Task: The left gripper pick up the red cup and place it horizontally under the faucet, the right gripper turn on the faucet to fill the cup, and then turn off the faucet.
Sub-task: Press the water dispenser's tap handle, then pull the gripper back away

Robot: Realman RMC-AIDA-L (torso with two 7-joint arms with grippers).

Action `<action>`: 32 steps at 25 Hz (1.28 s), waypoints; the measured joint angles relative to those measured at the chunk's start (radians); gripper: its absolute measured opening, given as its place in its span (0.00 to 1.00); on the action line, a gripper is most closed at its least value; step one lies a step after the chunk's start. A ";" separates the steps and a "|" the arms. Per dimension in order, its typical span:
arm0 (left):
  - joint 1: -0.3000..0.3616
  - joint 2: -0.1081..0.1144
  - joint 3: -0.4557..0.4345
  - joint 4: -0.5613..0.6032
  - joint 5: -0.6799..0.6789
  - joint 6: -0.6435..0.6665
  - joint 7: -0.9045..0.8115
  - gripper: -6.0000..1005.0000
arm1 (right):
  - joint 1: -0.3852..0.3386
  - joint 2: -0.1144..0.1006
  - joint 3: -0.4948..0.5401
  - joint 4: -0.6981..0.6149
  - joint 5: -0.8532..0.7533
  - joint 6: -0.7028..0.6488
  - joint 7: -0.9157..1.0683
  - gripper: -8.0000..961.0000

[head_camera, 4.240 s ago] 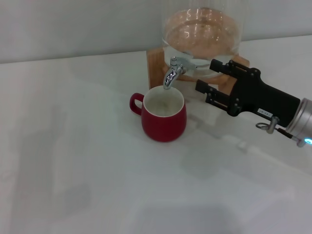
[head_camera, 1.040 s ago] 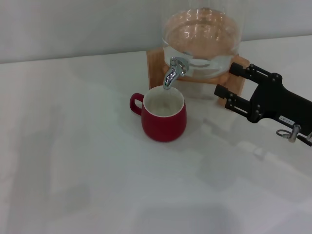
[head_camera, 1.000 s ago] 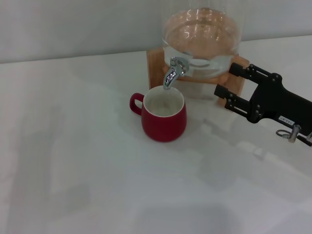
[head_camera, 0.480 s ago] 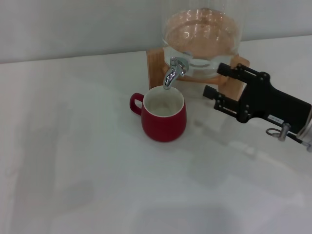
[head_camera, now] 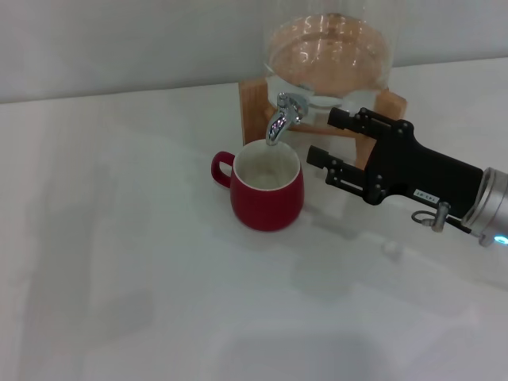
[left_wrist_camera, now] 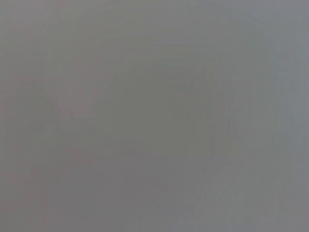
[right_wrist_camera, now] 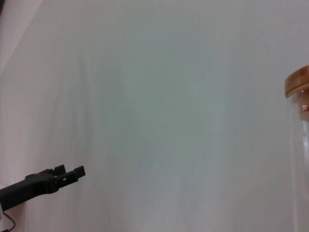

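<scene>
The red cup [head_camera: 267, 189] stands upright on the white table, its white inside facing up and its handle pointing left. It sits right under the spout of the silver faucet [head_camera: 281, 117]. The faucet is fixed to the clear glass jar [head_camera: 329, 55] on a wooden stand [head_camera: 252, 107]. My right gripper [head_camera: 326, 136] is open, just right of the faucet and cup, touching neither. Its fingers point left. My left gripper [right_wrist_camera: 67, 172] shows only far off in the right wrist view, away from the cup. The left wrist view is plain grey.
The white table [head_camera: 127, 262] stretches left and in front of the cup. A pale wall [head_camera: 127, 40] stands behind the jar. The jar's wooden lid [right_wrist_camera: 297, 84] shows at the edge of the right wrist view.
Over the last second my right gripper has moved left, from beside the wooden stand to close by the faucet and cup. The cup has not moved.
</scene>
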 joint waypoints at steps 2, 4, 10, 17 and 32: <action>0.000 0.000 0.000 0.000 0.000 0.000 0.000 0.88 | 0.003 0.001 -0.003 0.000 0.000 0.000 -0.001 0.69; 0.000 0.000 0.000 0.000 0.000 0.000 0.000 0.88 | 0.005 0.002 -0.004 0.000 0.000 0.000 -0.001 0.69; 0.000 0.001 0.006 0.000 0.000 -0.001 0.000 0.88 | 0.012 0.004 -0.015 0.000 0.000 0.000 -0.001 0.69; 0.000 0.001 0.009 0.000 0.000 -0.006 0.000 0.88 | 0.021 0.004 -0.064 0.000 0.005 0.005 0.004 0.69; 0.000 -0.001 0.022 0.001 0.000 -0.002 0.000 0.88 | 0.047 0.008 -0.122 -0.001 0.017 0.011 0.011 0.69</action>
